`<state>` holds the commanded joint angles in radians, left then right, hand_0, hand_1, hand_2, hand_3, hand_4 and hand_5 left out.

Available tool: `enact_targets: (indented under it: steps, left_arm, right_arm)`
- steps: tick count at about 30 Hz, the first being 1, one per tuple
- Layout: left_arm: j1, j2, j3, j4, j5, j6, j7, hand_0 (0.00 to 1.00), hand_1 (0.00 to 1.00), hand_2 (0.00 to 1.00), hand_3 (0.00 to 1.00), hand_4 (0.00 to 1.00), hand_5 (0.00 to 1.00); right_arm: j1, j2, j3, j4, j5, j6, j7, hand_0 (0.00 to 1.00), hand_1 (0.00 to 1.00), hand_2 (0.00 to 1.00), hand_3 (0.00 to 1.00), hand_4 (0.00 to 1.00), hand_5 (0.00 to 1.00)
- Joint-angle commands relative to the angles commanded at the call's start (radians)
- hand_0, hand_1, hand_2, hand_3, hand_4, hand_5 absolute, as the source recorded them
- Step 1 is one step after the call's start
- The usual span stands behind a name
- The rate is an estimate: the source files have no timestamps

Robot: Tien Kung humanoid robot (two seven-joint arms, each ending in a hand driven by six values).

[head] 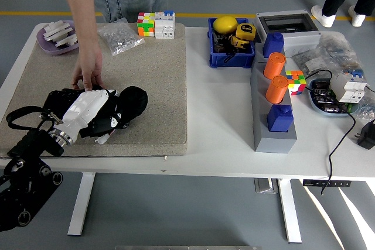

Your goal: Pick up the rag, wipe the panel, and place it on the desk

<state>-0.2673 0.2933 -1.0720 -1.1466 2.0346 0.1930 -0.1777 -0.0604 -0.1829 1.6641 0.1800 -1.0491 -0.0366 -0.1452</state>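
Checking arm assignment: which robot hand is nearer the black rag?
Left. The left robot hand is on the rag, pressing it over the panel on the mat. The right robot hand is not in view.
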Motion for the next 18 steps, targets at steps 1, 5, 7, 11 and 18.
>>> enact_targets:
  steps: [1,5,7,11,18]
  left_arm:
    - [0.001,0.001,0.003,-0.001,0.000,0.001,-0.001,0.261,0.177,0.605,0.395,0.002,0.002]
    - [0.004,-0.002,-0.001,0.005,-0.004,0.002,-0.003,0.261,0.176,0.606,0.396,0.002,0.002]
    - [0.007,-0.004,-0.008,0.012,-0.004,0.004,-0.005,0.261,0.176,0.606,0.396,0.002,0.002]
    - [0.014,-0.005,-0.030,0.028,-0.003,0.006,-0.007,0.258,0.177,0.603,0.397,0.002,0.002]
    - [0.033,0.002,-0.102,0.056,0.020,0.018,-0.017,0.262,0.176,0.601,0.397,0.002,0.002]
  right_arm:
    - [-0.001,0.000,0.000,0.000,0.001,0.000,-0.001,0.734,0.663,0.681,0.591,0.982,0.472]
    - [-0.003,0.001,-0.005,0.000,0.005,-0.002,-0.006,0.736,0.664,0.683,0.594,0.985,0.474]
    - [-0.004,0.001,-0.006,0.000,0.005,-0.002,-0.007,0.736,0.664,0.683,0.594,0.985,0.474]
    - [-0.005,0.000,-0.003,0.000,0.000,-0.002,-0.007,0.736,0.664,0.682,0.595,0.987,0.474]
    - [-0.004,0.001,0.004,0.000,-0.007,-0.002,-0.006,0.737,0.662,0.684,0.595,0.988,0.475]
